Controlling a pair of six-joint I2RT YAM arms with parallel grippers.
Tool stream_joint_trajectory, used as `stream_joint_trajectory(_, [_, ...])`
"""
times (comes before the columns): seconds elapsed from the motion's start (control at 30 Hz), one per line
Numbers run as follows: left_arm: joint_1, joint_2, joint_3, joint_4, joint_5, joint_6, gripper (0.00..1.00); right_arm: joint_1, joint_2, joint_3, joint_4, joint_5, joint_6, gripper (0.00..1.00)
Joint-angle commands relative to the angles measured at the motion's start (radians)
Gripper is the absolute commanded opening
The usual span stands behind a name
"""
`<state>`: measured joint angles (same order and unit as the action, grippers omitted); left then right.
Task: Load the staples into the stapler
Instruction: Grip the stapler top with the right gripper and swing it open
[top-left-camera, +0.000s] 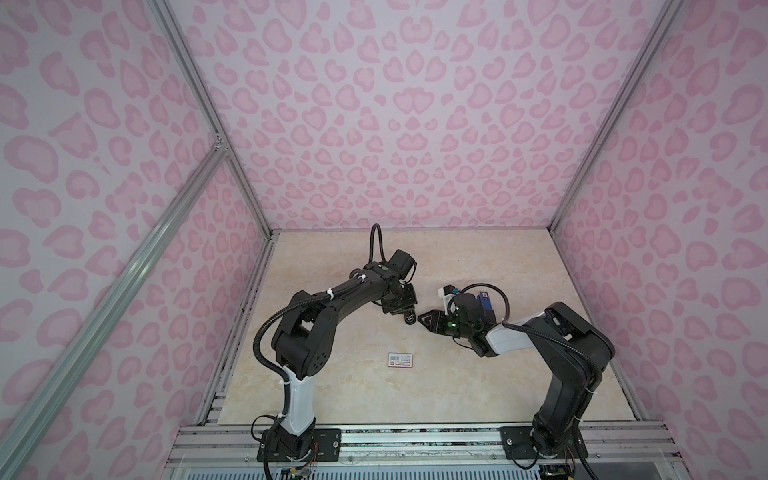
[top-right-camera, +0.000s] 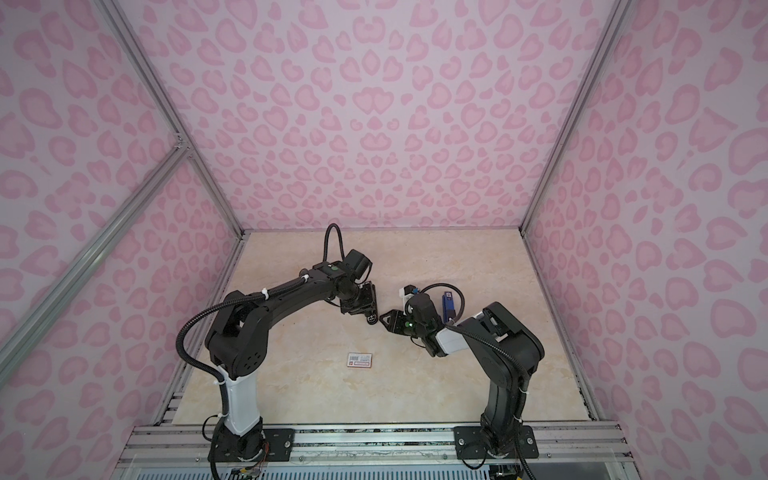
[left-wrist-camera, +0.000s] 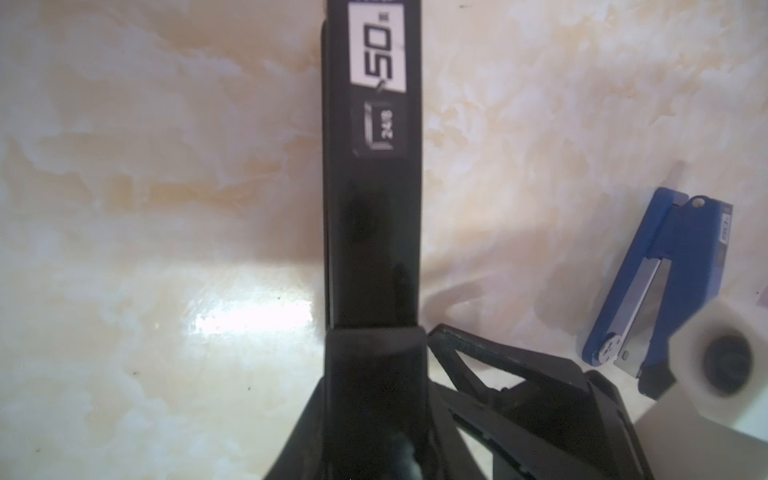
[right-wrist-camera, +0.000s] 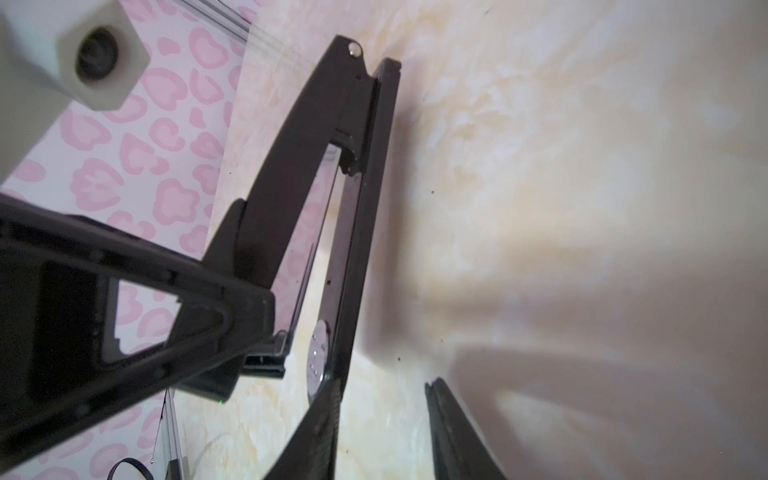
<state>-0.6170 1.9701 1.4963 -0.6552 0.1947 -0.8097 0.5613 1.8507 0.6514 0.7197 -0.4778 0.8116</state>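
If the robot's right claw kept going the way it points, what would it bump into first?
Most likely the black stapler that the left gripper holds: in the right wrist view its base lies just ahead of the right gripper, by one fingertip. How near is hard to judge.

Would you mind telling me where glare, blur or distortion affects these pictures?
Left wrist view: a white glare patch on the table beside the black stapler, while the white camera housing is out of focus. Right wrist view: broad soft shadows across the table. In both top views: even light, pink walls splaying outward as under a wide lens.
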Motion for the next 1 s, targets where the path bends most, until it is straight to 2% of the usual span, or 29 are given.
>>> stream_joint_trajectory(0.0, [-0.001, -0.022, -0.005, 0.042, 0.014, -0.011, 0.03, 0.003, 0.028, 0.004, 0.119, -0.038, 0.046, 0.34])
stream_joint_trajectory(0.3, [-0.002, -0.027, -0.009, 0.061, 0.032, -0.026, 0.03, 0.014, 0.058, 0.015, 0.13, -0.054, 0.054, 0.3])
stream_joint_trajectory(0.43, [-0.001, -0.033, -0.008, 0.066, 0.038, -0.035, 0.03, 0.021, 0.078, 0.026, 0.126, -0.058, 0.058, 0.25])
stream_joint_trajectory(0.5, [-0.001, -0.038, -0.007, 0.07, 0.046, -0.039, 0.03, 0.023, 0.086, 0.027, 0.13, -0.062, 0.06, 0.17])
stream_joint_trajectory(0.6, [0.0, -0.042, 0.0, 0.066, 0.046, -0.039, 0.03, 0.023, 0.101, 0.035, 0.127, -0.072, 0.058, 0.0])
stream_joint_trajectory(0.97, [0.095, -0.039, 0.122, -0.017, 0.057, 0.025, 0.03, 0.022, 0.126, -0.045, 0.181, -0.109, 0.061, 0.0])
